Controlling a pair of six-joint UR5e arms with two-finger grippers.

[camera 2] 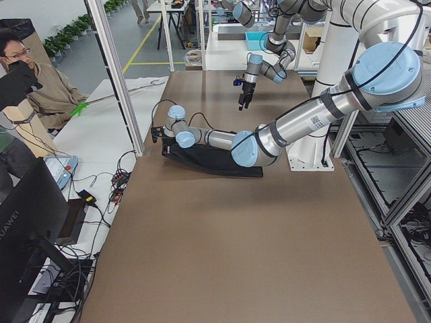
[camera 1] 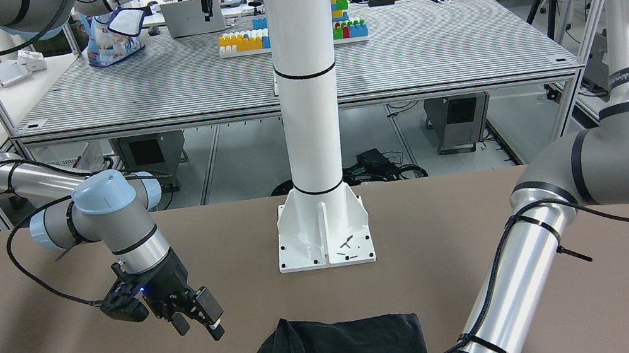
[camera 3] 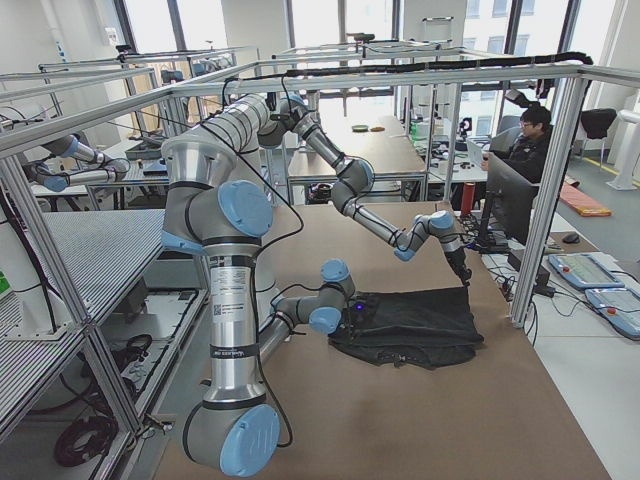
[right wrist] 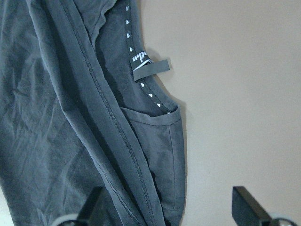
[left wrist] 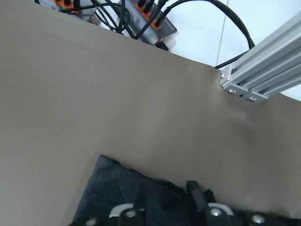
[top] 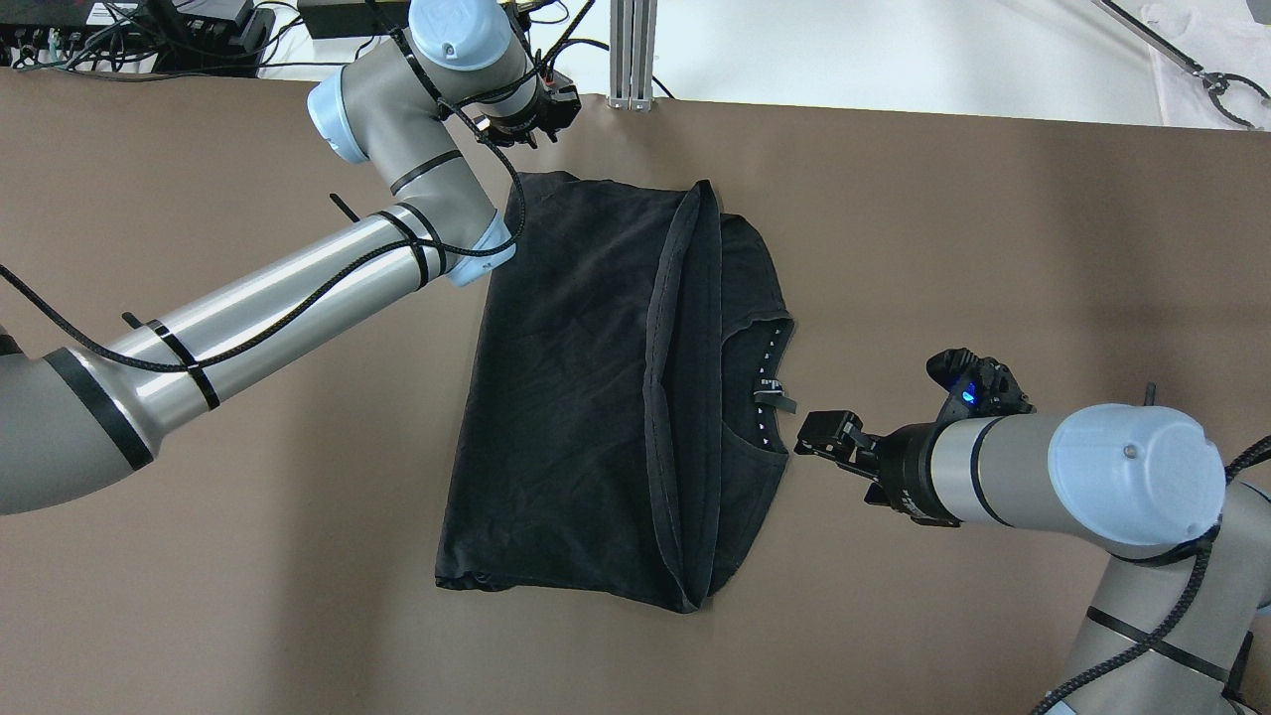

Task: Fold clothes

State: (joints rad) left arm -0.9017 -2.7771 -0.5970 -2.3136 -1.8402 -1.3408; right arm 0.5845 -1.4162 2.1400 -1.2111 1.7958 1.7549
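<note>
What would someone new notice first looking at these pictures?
A black garment, partly folded, lies in the middle of the brown table. The right gripper hovers open beside its collar label, while the left gripper sits at the garment's corner on the side away from the robot.

Bare brown table (top: 993, 248) is lying open on both sides of the black shirt (top: 586, 377), giving a gripper free passage. The left arm (top: 298, 283) is slanting over the shirt's far left corner, and the white pillar (camera 1: 324, 232) is blocking the middle of the robot-side edge.
</note>
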